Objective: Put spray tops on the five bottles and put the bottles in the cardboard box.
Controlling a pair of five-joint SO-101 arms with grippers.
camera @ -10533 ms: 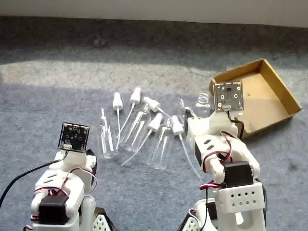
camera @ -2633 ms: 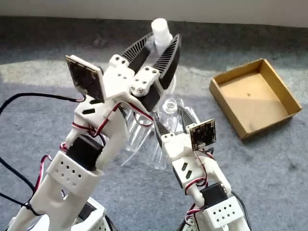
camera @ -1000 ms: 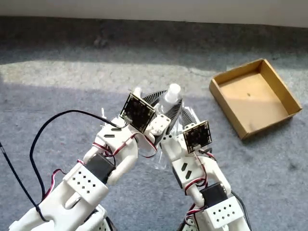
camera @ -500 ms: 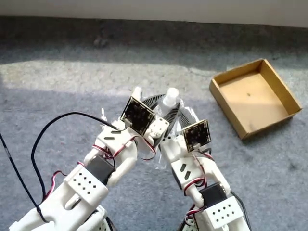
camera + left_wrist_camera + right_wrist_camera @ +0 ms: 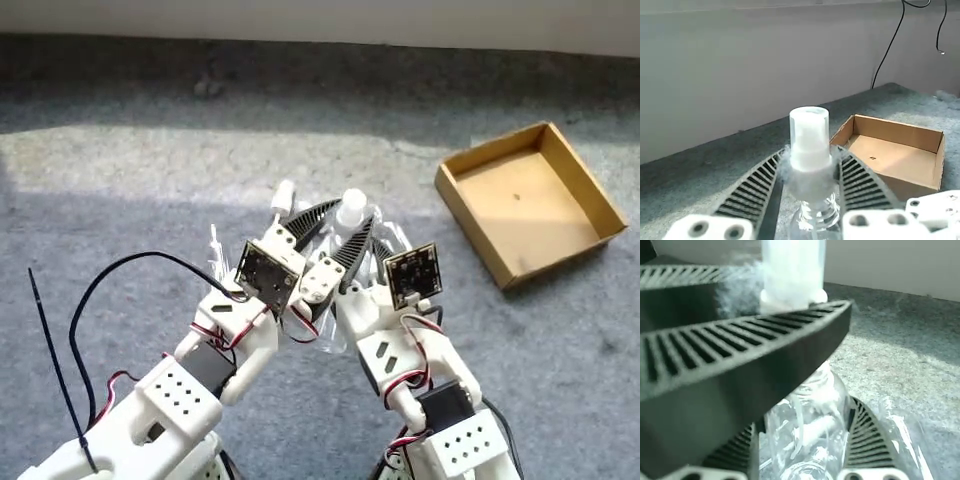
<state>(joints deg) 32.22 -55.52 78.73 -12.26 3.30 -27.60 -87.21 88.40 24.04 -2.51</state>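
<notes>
My left gripper [image 5: 809,176] is shut on a white spray top [image 5: 809,136] and holds it upright, directly over the neck of a clear bottle [image 5: 813,219]. My right gripper [image 5: 802,452] is shut on that bottle's [image 5: 804,432] body and keeps it standing, with a thin tube showing inside it. In the high view the spray top [image 5: 352,208] stands between the left gripper's [image 5: 335,230] dark ribbed fingers [image 5: 310,214], at the middle of the grey carpet. The open cardboard box [image 5: 585,195] lies on the far right with nothing in it.
More clear bottles [image 5: 222,272] and a loose white spray top [image 5: 283,194] lie on the carpet under and beside the two arms. A black cable [image 5: 60,350] loops off the left arm. Bare carpet lies between the arms and the box [image 5: 920,137].
The left arm has drawn back and lowered, bringing the spray top down over the bottle's neck. The right arm has held the bottle nearly still.
</notes>
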